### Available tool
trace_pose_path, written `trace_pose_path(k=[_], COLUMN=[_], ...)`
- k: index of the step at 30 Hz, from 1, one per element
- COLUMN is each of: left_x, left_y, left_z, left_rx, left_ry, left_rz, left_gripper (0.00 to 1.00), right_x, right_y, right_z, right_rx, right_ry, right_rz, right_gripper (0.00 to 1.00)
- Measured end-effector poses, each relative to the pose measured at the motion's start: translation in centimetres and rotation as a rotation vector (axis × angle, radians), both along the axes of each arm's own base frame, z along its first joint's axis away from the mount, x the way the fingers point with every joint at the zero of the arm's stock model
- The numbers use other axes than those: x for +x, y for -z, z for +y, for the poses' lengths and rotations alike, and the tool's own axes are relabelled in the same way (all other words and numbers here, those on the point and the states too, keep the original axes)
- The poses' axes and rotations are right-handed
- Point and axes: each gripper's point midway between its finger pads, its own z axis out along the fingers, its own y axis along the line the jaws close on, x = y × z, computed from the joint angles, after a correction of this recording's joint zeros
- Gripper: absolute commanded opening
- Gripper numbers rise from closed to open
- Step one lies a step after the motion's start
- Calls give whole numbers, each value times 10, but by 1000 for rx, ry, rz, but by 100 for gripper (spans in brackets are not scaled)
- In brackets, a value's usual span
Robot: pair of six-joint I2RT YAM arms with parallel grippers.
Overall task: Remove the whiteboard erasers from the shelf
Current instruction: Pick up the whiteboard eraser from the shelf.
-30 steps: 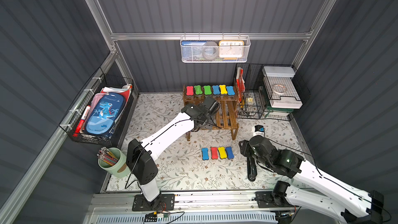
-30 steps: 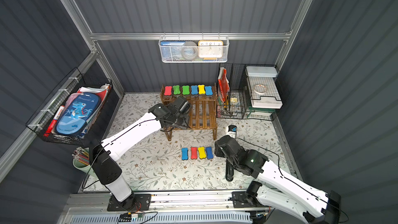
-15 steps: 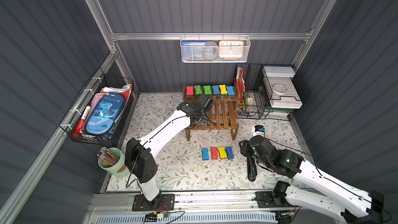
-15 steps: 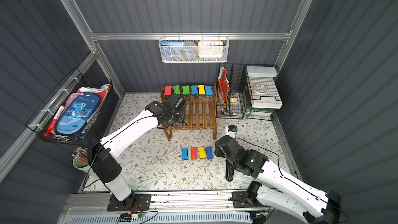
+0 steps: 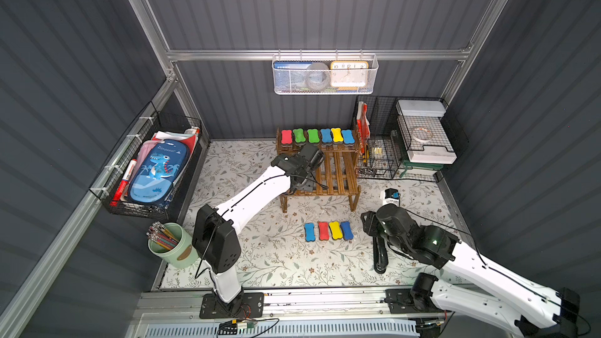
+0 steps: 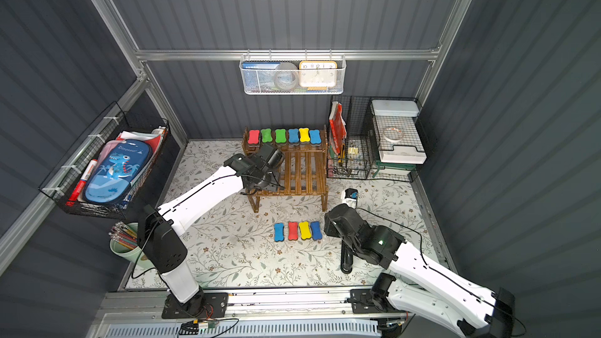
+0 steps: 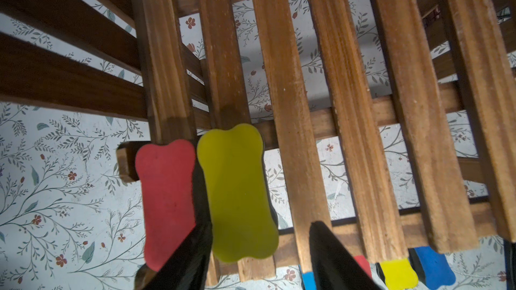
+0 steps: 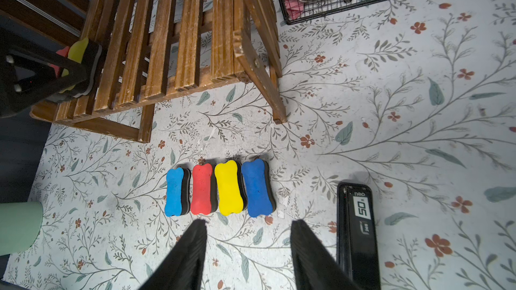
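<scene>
The wooden shelf [image 5: 338, 170] [image 7: 349, 79] [image 8: 167, 37] stands at the back of the mat. Several erasers [image 5: 326, 135] line its upper tier. On the lower tier's left end lie a red eraser [image 7: 167, 196] and a yellow eraser [image 7: 237, 191] [image 8: 79, 48], hidden by my left arm in both top views. My left gripper [image 7: 259, 225] is open astride the yellow one, one finger [image 7: 195, 246] between the two erasers, the other apart from it. Several erasers [image 5: 328, 231] [image 8: 217, 188] lie in a row on the mat. My right gripper [image 8: 248, 224] hangs open just in front of them, holding nothing.
A black stapler [image 5: 380, 255] [image 8: 357, 232] lies right of the floor row. Black wire racks [image 5: 406, 144] stand right of the shelf, and a green pencil cup [image 5: 169, 248] at the front left. A wire basket with a pencil case [image 5: 156, 170] hangs on the left wall.
My left gripper has shifted a little leftward along the lower tier, then held still. The right arm and the floor erasers have not moved.
</scene>
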Motion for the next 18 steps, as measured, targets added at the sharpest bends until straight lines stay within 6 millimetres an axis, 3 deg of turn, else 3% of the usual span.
trace_pose_path(k=[18], left_x=[2], left_y=[8], left_z=[2], left_rx=[28], left_ry=[-5], left_rz=[3], left_gripper=[58], right_x=[2], right_y=[-2], right_z=[-2], right_rx=[7], right_ry=[12], right_rz=[-6], right_gripper=[53])
